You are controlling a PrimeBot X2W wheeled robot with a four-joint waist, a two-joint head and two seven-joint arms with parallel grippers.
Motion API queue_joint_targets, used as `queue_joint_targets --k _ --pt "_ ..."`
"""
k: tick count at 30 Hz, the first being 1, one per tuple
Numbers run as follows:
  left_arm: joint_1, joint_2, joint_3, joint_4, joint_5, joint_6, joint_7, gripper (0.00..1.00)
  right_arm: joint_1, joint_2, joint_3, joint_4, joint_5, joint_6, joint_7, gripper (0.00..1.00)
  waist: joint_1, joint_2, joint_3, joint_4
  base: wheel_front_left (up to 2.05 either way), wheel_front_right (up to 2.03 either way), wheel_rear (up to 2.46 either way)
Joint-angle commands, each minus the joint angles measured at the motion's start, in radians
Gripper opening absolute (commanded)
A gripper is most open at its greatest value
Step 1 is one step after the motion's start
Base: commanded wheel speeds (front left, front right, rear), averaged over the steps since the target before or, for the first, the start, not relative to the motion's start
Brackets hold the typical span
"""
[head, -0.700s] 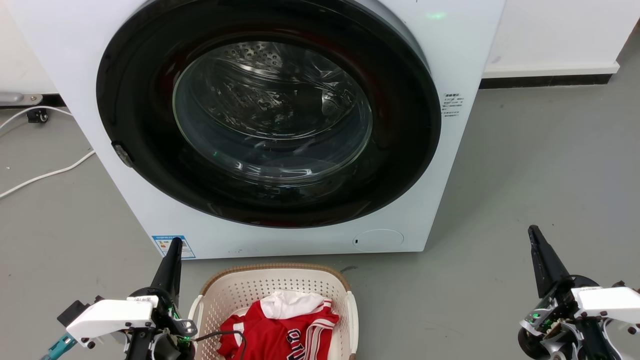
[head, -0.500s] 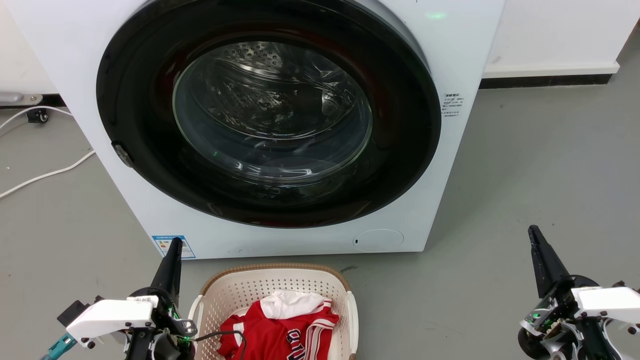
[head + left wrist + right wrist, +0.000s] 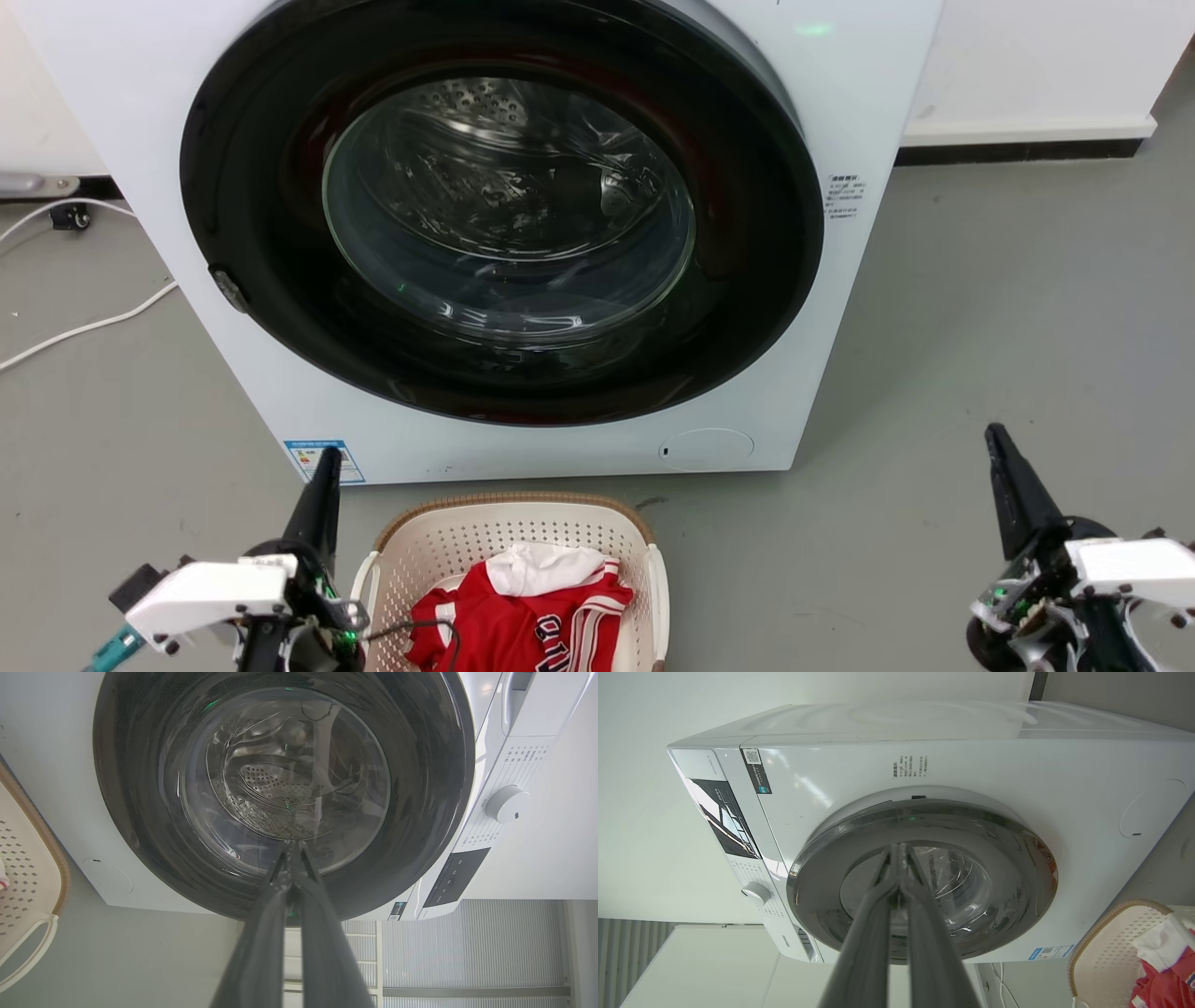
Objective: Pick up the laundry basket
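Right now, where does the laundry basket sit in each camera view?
Head view: laundry basket at bottom centre, cut by the lower edge.
Left wrist view: laundry basket at the left edge, partly cut off.
Right wrist view: laundry basket in the lower right corner.
Shared landmark: the washing machine door, round and dark.

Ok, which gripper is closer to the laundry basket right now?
Left. The left gripper is right beside the laundry basket, just off its left side, fingers closed together. The right gripper is far off to the basket's right, fingers also closed.
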Motion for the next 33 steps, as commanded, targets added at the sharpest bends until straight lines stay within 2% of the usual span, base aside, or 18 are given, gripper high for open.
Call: queue_joint_targets --k 1,8,14,25,33 --pt "0.001 0.000 -0.001 0.003 0.000 0.000 -0.001 1.00 0.002 0.000 0.000 0.003 0.000 0.000 -0.001 1.00 0.0000 0.0000 0.000 0.000 0.00 0.00 0.00" --pt "0.017 -0.001 0.000 -0.001 0.044 0.001 -0.030 1.00 0.018 0.001 0.003 0.008 -0.049 0.000 -0.030 1.00 0.0000 0.0000 0.001 0.000 0.00 0.00 0.00" --pt "0.019 -0.001 0.009 -0.031 0.170 0.005 -0.059 1.00 0.024 0.001 0.005 -0.029 -0.193 0.000 -0.059 1.00 0.0000 0.0000 0.003 0.000 0.00 0.00 0.00" --pt "0.037 -0.001 -0.029 -0.087 0.415 0.055 -0.108 1.00 0.047 0.001 0.029 -0.090 -0.481 0.000 -0.108 1.00 0.0000 0.0000 0.005 0.001 0.00 0.00 0.00" --pt "0.044 0.000 -0.047 -0.111 0.539 0.074 -0.137 1.00 0.059 0.001 0.041 -0.111 -0.626 0.000 -0.136 1.00 0.0000 0.0000 0.008 0.002 0.00 0.00 0.00"
